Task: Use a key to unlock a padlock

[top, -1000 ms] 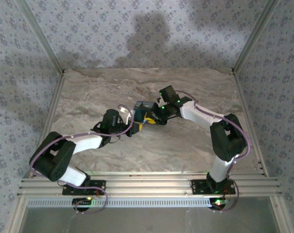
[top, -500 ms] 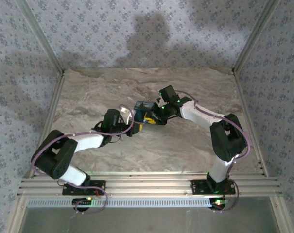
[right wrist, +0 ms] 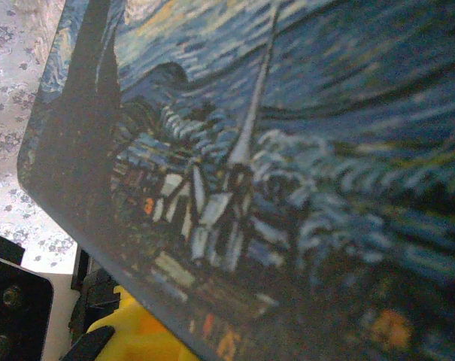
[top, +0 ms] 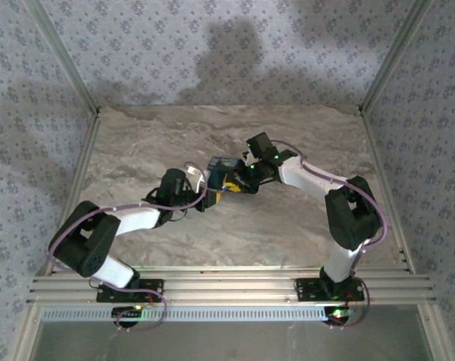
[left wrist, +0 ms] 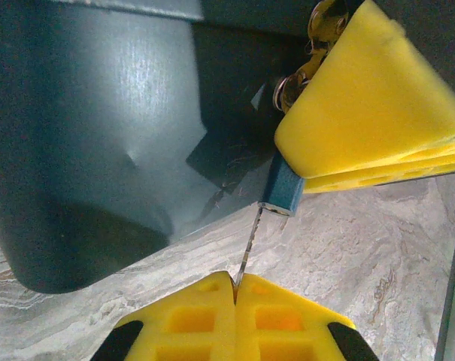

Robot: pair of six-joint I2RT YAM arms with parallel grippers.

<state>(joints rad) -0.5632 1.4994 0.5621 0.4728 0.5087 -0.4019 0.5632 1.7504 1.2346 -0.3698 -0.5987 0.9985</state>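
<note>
A chunky box with a blue night-sky painting on its face is at the table's middle; my right gripper (top: 238, 179) is shut on the small blue padlock at its side. The box's painted face (right wrist: 287, 165) is close up in the right wrist view, with one yellow finger (right wrist: 129, 338) below it. My left gripper (left wrist: 235, 289) is shut on the key, pinching the thin metal blade (left wrist: 246, 248) edge-on. The small blue padlock (left wrist: 281, 188) lies at the blade's far end, against the box's dark side (left wrist: 99, 135) and beside a yellow right finger (left wrist: 370, 113).
Small brass-coloured metal pieces (left wrist: 317, 30) hang by the right finger above the blue padlock. The marble-patterned table (top: 287, 226) lies below both arms, walled by patterned panels (top: 31, 113) left, right and behind. A metal rail (top: 227, 286) runs along the near edge.
The left arm's elbow has shifted slightly. Both grippers and the padlock stay where they were.
</note>
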